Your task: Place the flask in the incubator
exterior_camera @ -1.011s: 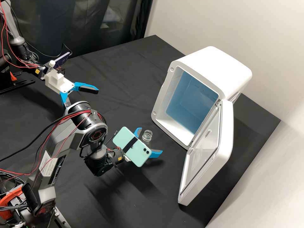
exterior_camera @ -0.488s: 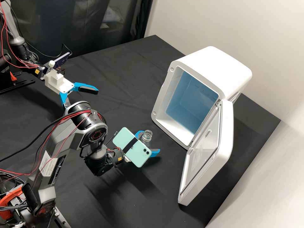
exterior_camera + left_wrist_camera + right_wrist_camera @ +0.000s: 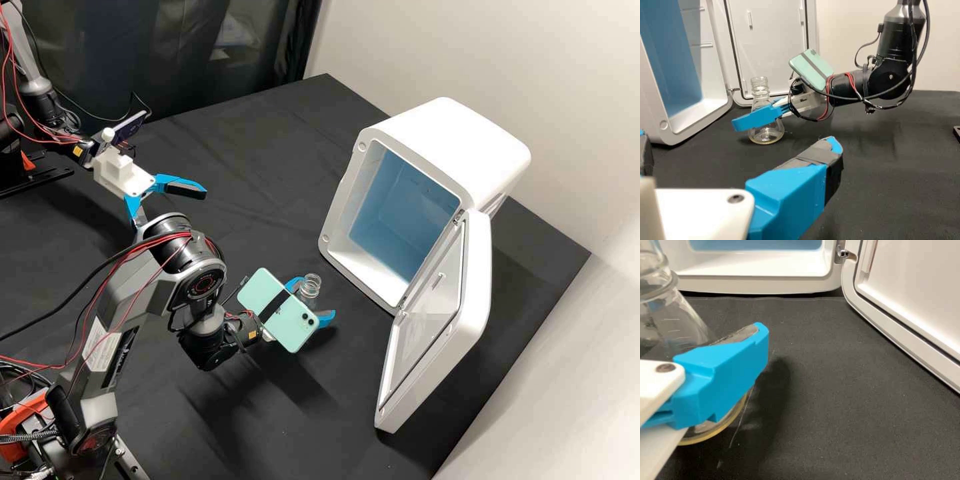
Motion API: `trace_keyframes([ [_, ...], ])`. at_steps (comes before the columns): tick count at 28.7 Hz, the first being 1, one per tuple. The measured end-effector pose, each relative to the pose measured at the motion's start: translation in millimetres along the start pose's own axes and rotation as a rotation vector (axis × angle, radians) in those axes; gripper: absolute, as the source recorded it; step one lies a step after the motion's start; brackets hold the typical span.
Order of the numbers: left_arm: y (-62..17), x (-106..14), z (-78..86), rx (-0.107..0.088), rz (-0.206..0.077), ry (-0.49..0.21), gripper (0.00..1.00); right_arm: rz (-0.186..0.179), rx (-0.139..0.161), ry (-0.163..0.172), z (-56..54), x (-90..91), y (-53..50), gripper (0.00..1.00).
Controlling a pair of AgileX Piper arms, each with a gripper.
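A clear glass flask (image 3: 309, 287) stands upright on the black bench in front of the open white incubator (image 3: 460, 143), whose inside is blue. My right gripper (image 3: 310, 301) is at bench level, shut on the flask's body; one blue finger (image 3: 720, 375) presses the glass (image 3: 665, 320). The left wrist view has the flask (image 3: 760, 90) with that finger (image 3: 757, 118) across it. My left gripper (image 3: 167, 200) hangs open and empty over the bench's far left, well away from the flask.
The incubator's door (image 3: 437, 313) swings out toward the front, right of the flask. A mint-green phone (image 3: 277, 310) is strapped on the right arm's wrist. Cables and arm bases crowd the left edge. Bare black bench lies between flask and incubator opening (image 3: 400, 213).
The right gripper's two fingers have drawn together around the flask over the last second. The flask and the left arm have stayed where they were.
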Motion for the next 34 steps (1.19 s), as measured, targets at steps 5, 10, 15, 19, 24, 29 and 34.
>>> trace_keyframes([
  [5, -0.9, -0.8, 0.0, -0.001, -0.004, 0.001, 1.0, 0.002, 0.021, -0.003, 0.4, 0.9, 1.1, 0.0],
  [10, 1.6, -1.7, 0.7, 0.002, 0.008, -0.001, 1.0, 0.016, 0.089, -0.023, 1.1, -1.3, 15.8, 0.0],
  [15, 2.4, -1.9, 0.9, 0.003, 0.012, -0.002, 1.0, 0.094, 0.131, 0.013, -7.2, -3.7, 39.4, 0.0],
  [19, 2.4, -1.9, 0.9, 0.003, 0.012, -0.002, 1.0, 0.124, 0.142, 0.043, -13.5, -6.0, 49.4, 0.0],
  [24, 2.4, -1.9, 0.9, 0.003, 0.012, -0.002, 1.0, 0.145, 0.157, 0.082, -21.9, -10.7, 57.6, 0.0],
  [29, 2.4, -1.9, 0.9, 0.003, 0.012, -0.002, 1.0, 0.164, 0.152, 0.104, -30.2, -9.2, 66.5, 0.0],
  [34, 2.4, -1.9, 0.9, 0.003, 0.012, -0.002, 1.0, 0.168, 0.156, 0.107, -42.0, 2.8, 74.1, 0.0],
])
